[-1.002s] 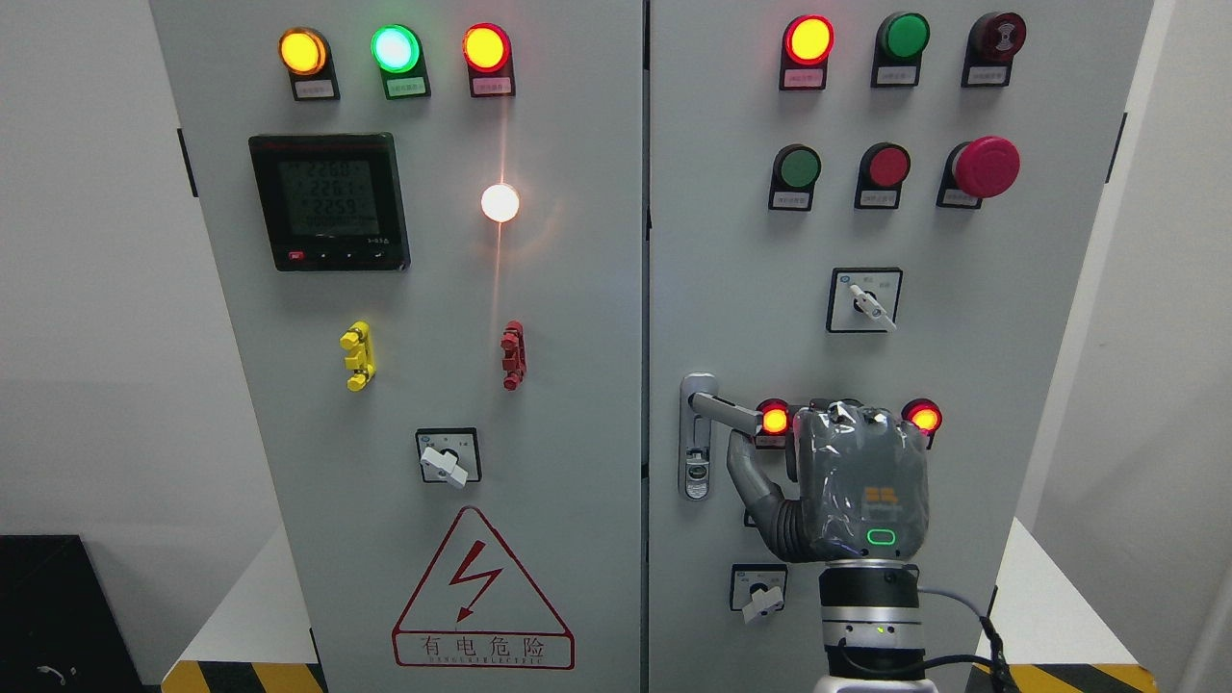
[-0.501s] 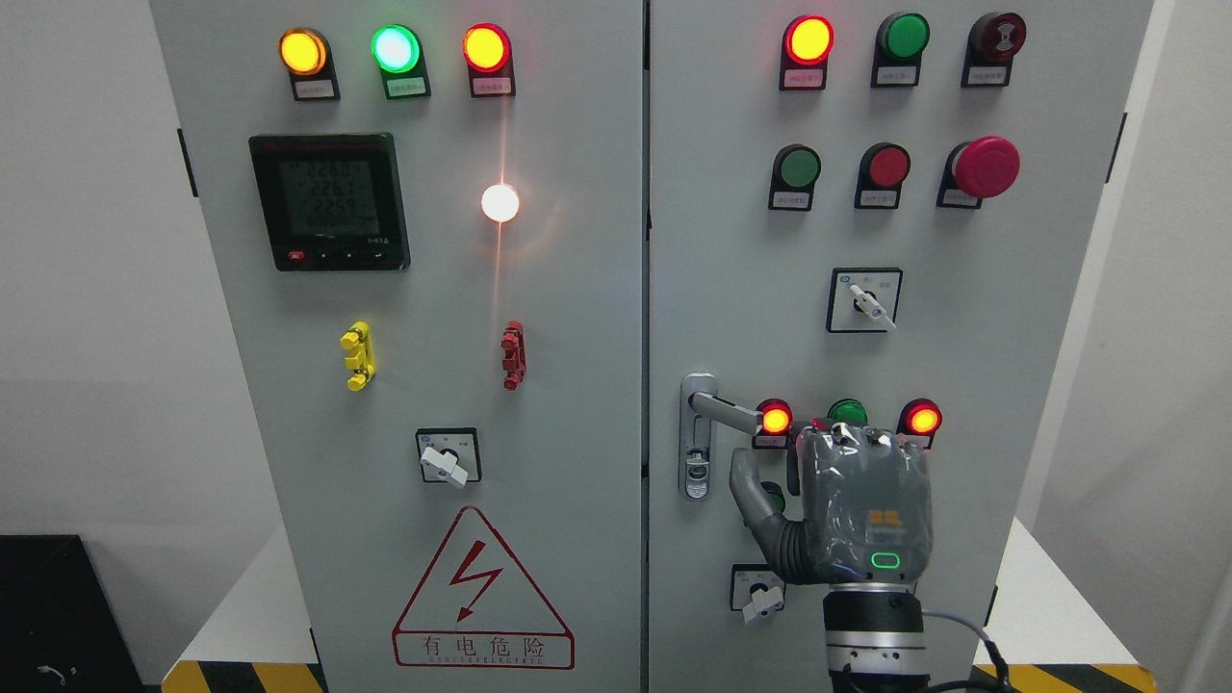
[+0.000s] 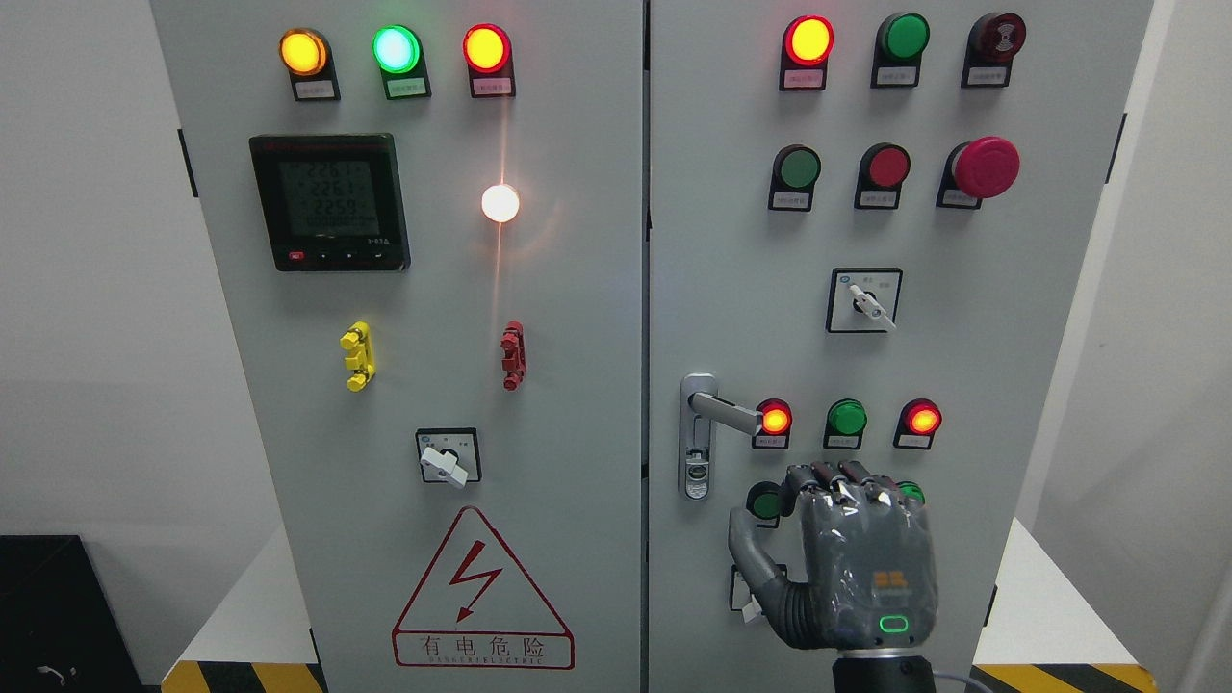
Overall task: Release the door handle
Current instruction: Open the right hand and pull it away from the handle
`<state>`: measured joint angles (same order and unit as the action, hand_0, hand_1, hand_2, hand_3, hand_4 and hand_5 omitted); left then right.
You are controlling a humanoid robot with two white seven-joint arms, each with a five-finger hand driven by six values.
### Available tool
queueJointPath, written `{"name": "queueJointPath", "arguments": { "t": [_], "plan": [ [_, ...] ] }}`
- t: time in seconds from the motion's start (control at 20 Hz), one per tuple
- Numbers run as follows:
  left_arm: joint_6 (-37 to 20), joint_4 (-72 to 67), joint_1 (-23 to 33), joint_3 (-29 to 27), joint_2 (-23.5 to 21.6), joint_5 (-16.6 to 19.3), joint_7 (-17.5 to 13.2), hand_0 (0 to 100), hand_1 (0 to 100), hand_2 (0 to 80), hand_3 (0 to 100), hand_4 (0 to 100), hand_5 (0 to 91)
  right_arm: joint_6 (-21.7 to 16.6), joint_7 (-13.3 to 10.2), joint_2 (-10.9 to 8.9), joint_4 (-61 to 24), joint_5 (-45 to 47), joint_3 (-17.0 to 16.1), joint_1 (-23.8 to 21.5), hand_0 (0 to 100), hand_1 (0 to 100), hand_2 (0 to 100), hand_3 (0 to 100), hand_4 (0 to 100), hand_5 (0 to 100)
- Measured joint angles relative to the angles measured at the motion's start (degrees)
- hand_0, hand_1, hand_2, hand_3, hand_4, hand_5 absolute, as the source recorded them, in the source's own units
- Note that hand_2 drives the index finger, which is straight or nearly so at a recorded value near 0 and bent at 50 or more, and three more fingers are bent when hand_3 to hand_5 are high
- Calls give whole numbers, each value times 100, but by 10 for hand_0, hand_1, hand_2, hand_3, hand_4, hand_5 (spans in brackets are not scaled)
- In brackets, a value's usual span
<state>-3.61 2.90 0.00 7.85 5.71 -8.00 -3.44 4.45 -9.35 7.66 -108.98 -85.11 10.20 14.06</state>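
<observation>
Right hand [image 3: 852, 563]: grey, rising from the bottom edge right of centre, back of the hand toward the camera; fingers [image 3: 847, 478] loosely curled toward the cabinet and holding nothing, thumb splayed to its left. Judged free of its load, consistent with a release completed. Door handle [image 3: 722, 412]: silver lever on the right-hand cabinet door [image 3: 962, 337], above and to the left of the hand, clearly apart from it; it projects rightward from its lock plate with a slight downward tilt, the free end just short of a lit red lamp [image 3: 775, 420]. Row of three indicator lamps, red, green, red, directly above the fingertips, unobstructed. Green button [image 3: 765, 502]: immediately left of the knuckles, part hidden by the thumb. Small rotary switch [image 3: 739, 592]: behind the thumb, mostly covered. Both doors appear closed. Left arm: not visible. Judgement: the hand sits low and clear so that retracting need not brush the lever or nearby buttons.
</observation>
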Motion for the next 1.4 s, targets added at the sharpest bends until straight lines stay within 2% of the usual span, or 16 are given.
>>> {"name": "queueJointPath", "arguments": {
  "t": [0.1,0.15,0.25,0.4,0.6,0.9,1.4],
  "plan": [
    [0,0,0,0,0,0,0,120,556,0,0,0,0,-282,-42,-3,-92,104,-111,-150,466,306,245,318,285,298],
    [0,0,0,0,0,0,0,120,556,0,0,0,0,-467,-71,-4,-148,173,-189,-227,465,300,229,309,271,293],
    [0,0,0,0,0,0,0,120,556,0,0,0,0,-822,-91,-4,-236,300,-333,-355,461,280,139,209,190,228],
    [0,0,0,-1,0,0,0,120,556,0,0,0,0,-1309,-103,-4,-366,520,-605,-504,463,271,55,148,123,181],
    [0,0,0,-1,0,1,0,120,556,0,0,0,0,-1684,-120,-6,-503,909,-921,-588,468,239,26,127,110,160],
    [0,0,0,-1,0,1,0,120,556,0,0,0,0,-1834,0,-8,-659,1338,-1229,-612,470,217,29,131,118,168],
    [0,0,0,-2,0,0,0,120,556,0,0,0,0,-2229,19,0,-801,1788,-1598,-723,466,209,31,135,127,172]
  ]
}}
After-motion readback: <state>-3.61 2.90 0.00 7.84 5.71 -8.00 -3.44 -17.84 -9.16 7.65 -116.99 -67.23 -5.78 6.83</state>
